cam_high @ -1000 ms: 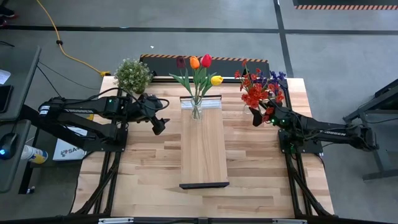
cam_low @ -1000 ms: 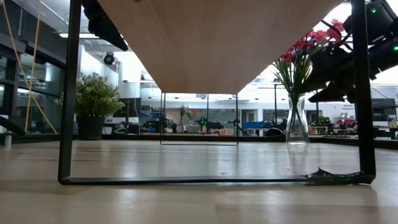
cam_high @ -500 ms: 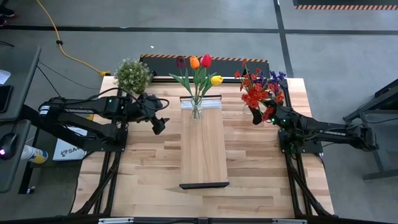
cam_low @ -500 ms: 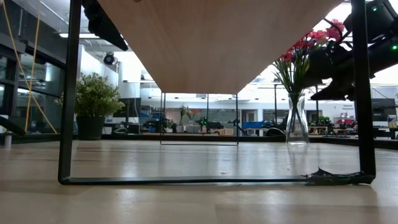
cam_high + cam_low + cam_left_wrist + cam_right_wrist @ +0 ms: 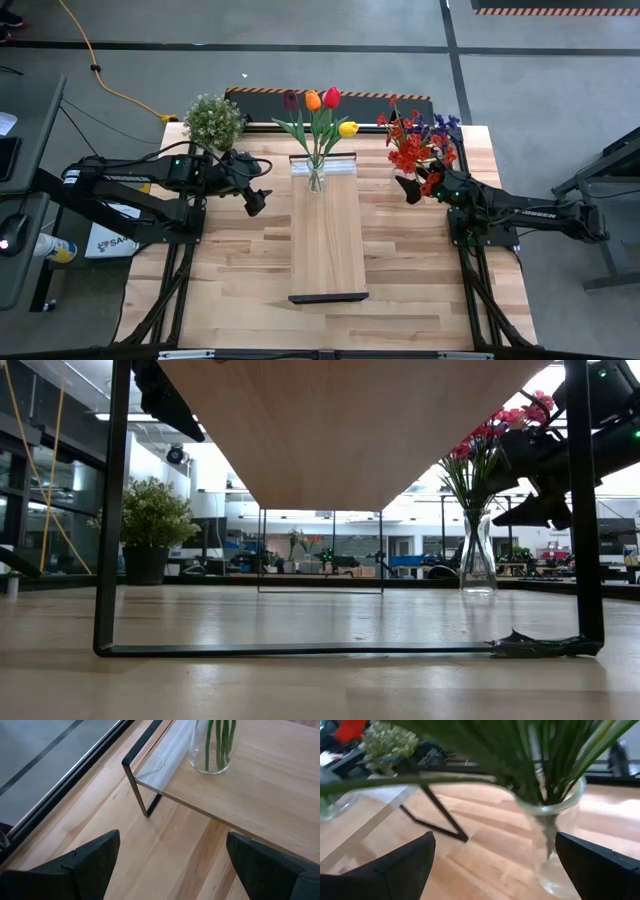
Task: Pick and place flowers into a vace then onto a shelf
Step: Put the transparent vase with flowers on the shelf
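The shelf point(image 5: 328, 235) runs down the table's middle. A glass vase point(image 5: 316, 178) with tulips point(image 5: 320, 105) stands on its far end, and the left wrist view shows that vase point(image 5: 212, 750) too. A second glass vase point(image 5: 478, 565) stands on the table at the far right and holds red and purple flowers point(image 5: 415, 148). My right gripper point(image 5: 412, 188) is open just on the near side of that vase point(image 5: 555, 845), a finger out to each side, touching nothing. My left gripper point(image 5: 255, 200) hangs open left of the shelf.
A bushy potted plant point(image 5: 213, 120) stands at the table's far left corner. The shelf's dark metal legs point(image 5: 110, 510) rise from the tabletop. Bare planks lie on both sides of the shelf toward the near edge point(image 5: 230, 290).
My right gripper has rolled a little about its own line beside the right-hand vase, and its fingers now stand wider apart. The vase and its flowers have stayed where they were.
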`<state>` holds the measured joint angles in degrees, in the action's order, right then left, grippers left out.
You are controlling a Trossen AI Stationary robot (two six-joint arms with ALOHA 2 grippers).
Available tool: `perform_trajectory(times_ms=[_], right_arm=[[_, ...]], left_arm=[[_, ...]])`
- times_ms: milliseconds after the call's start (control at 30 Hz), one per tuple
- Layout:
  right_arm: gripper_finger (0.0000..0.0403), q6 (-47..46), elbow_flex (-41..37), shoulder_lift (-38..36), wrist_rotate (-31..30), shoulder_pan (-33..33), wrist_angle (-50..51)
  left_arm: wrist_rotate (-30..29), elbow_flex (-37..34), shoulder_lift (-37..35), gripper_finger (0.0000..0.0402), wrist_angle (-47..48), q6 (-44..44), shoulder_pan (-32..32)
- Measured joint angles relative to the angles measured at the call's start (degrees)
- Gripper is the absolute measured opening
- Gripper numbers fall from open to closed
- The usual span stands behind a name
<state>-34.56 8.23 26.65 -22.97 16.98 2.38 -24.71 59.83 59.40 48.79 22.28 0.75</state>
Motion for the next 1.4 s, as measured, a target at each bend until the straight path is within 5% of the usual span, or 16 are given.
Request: perform_trajectory(times_ms=[500, 767, 1000, 1400], right_arm=[[0.0396, 2.76, 3.3, 0.61, 14.5, 7.85, 4.41], [0.0393, 7.06, 14.41, 9.25, 7.24, 9.28, 20.24], [0.0396, 1.8, 13.91, 16.02, 2.59, 9.26, 20.15], [0.0397, -1.63, 13.35, 16.25, -2.98, 9.24, 17.94]], left_arm=[[-0.92, 0.0, 0.0, 0.0397, 0.9, -0.97, 0.0], [-2.16, 0.0, -0.01, 0.0397, 0.84, -1.23, 0.0], [-2.14, 0.0, -0.02, 0.0397, 0.84, -1.08, 0.0], [-2.61, 0.0, -0.01, 0.0397, 0.84, -2.38, 0.0]])
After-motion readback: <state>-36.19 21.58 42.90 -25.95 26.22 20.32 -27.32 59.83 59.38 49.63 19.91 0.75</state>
